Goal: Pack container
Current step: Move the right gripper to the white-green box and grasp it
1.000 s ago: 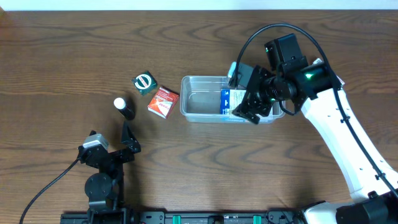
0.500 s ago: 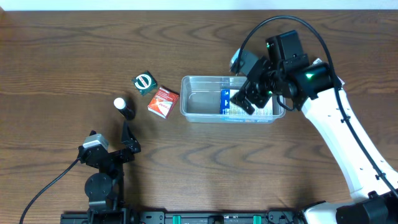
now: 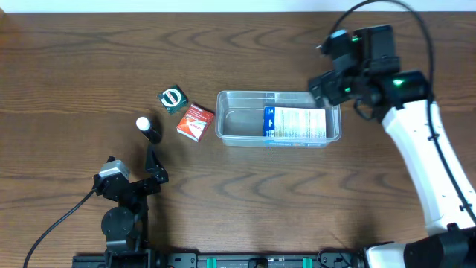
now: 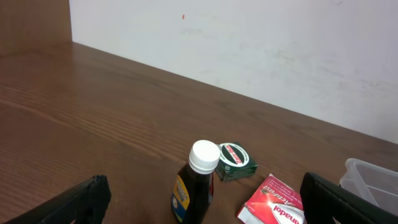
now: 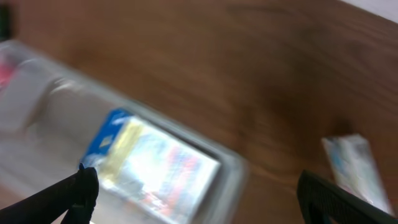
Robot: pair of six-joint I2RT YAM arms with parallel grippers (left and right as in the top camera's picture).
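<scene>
Mid-pack: container [image 3: 239, 125] on table [image 3: 74, 59], blue-white box [image 3: 296, 123] inside right half. Right tool [image 3: 321, 88] released, empty, by far-right corner; left tool [image 3: 155, 165] released too. Next, probably: grab small white packet right of container.

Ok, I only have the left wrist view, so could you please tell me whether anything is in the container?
Observer: Yes, a blue-and-white box lies flat in the container, at its right end.
Operator: Thanks. Where is the right gripper?
Observer: The right gripper hangs open and empty by the container's far right corner.
Operator: And the container's other end?
Observer: That end, nearest the red box, holds nothing.
</scene>
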